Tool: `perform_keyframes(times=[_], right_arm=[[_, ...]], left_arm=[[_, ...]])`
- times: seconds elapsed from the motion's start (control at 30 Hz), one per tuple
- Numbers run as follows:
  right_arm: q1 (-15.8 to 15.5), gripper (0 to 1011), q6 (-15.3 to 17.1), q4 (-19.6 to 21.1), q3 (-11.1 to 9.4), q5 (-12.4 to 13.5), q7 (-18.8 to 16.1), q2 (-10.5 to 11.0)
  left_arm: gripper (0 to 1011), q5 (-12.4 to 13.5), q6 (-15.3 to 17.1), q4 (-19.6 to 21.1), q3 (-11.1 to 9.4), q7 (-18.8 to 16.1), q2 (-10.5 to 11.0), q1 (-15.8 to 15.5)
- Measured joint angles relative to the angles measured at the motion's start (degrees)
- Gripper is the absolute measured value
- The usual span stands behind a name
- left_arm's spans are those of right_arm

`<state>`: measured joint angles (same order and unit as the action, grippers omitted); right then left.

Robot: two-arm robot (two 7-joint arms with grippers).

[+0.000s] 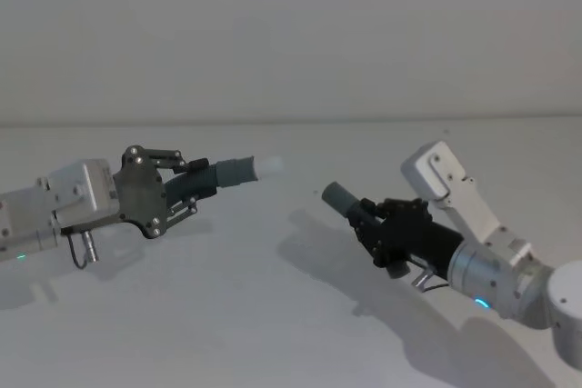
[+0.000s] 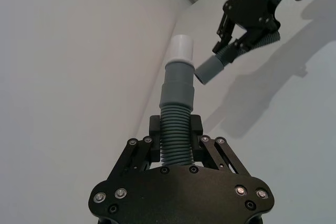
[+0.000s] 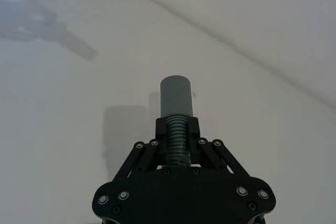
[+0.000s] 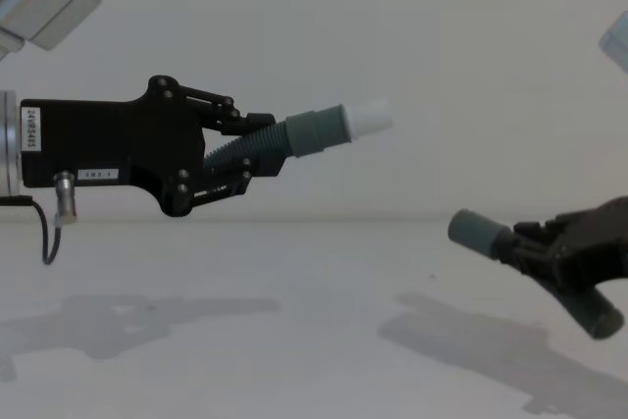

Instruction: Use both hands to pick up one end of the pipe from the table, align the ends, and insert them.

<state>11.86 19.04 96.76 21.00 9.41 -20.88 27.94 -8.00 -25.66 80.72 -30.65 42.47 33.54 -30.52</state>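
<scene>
Hovering above the plain matte white table (image 1: pixel 273 315), two curved dark-grey ribbed hose pieces face each other, tips apart. The left black linkage-fingered gripper (image 1: pixel 194 180) clamps the white-tipped piece (image 1: pixel 232 173) toward the left edge. The right black gripper (image 1: pixel 366 218) clamps the grey-cuffed piece (image 1: pixel 340 196) toward the right edge.

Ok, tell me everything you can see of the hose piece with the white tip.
A short dark-grey hose piece: ribbed middle, smooth stepped cuff, then a white plug tip, plastic-looking. The left gripper is shut on its ribbed part and holds it above the table, tip angled slightly up toward the robot's right. It touches nothing else; the other hose piece sits lower, apart.
</scene>
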Motion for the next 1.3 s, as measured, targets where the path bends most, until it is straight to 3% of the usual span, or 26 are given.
perform_keyframes(times=[0.6, 1.0, 1.3], right_arm=[[2.8, 205, -14.7, 1.9, 0.5, -3.6, -10.5, 9.6], [8.0, 204, -24.1, 2.6, 1.8, -6.0, -19.7, 16.6], [12.4, 205, -29.0, 3.0, 3.2, -7.5, -25.8, 20.2]], left_arm=[[290, 0.0, 0.0, 0.0, 0.0, 0.0, 0.0, 0.0], [290, 0.0, 0.0, 0.0, 0.0, 0.0, 0.0, 0.0], [290, 0.0, 0.0, 0.0, 0.0, 0.0, 0.0, 0.0]])
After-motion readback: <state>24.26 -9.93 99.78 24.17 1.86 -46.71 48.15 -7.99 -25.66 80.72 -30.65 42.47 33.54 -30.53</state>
